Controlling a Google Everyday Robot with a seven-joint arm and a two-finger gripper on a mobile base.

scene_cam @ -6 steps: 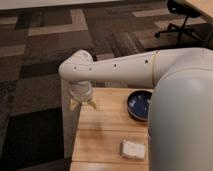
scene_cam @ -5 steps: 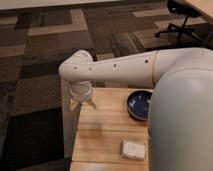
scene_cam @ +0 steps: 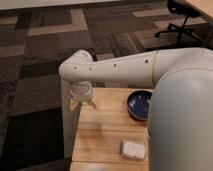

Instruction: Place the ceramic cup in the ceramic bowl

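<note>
The gripper (scene_cam: 84,105) is seen hanging downward from the bent wrist of the arm (scene_cam: 120,70), well above the far left part of the table (scene_cam: 107,132). Its tan lower parts are spread over the wood there. How far it is open cannot be told, but nothing is seen held in it. A pale, ribbed, cylindrical form is seen directly under the wrist. Whether this belongs to the gripper or is the ceramic cup cannot be told, so the cup's place cannot be fixed beyond that spot.

The table is made of light, plank-like wood, and a pale side panel is seen on its left. The ceramic bowl (scene_cam: 139,104) is set upright on it toward the far right, well apart from the gripper. Its right side is hidden by the robot's large white body (scene_cam: 182,120). The bowl is round and shallow, glossy dark blue inside, with a darker rim. A flat white rectangular block (scene_cam: 132,149) lies nearer the front edge, apart from the bowl.

The floor around the table is covered by a carpet (scene_cam: 35,60) patterned in brown, grey and tan blocks. The dark base of an office chair (scene_cam: 179,22) is seen at the upper right, beside the corner of a tan desk (scene_cam: 204,5).
</note>
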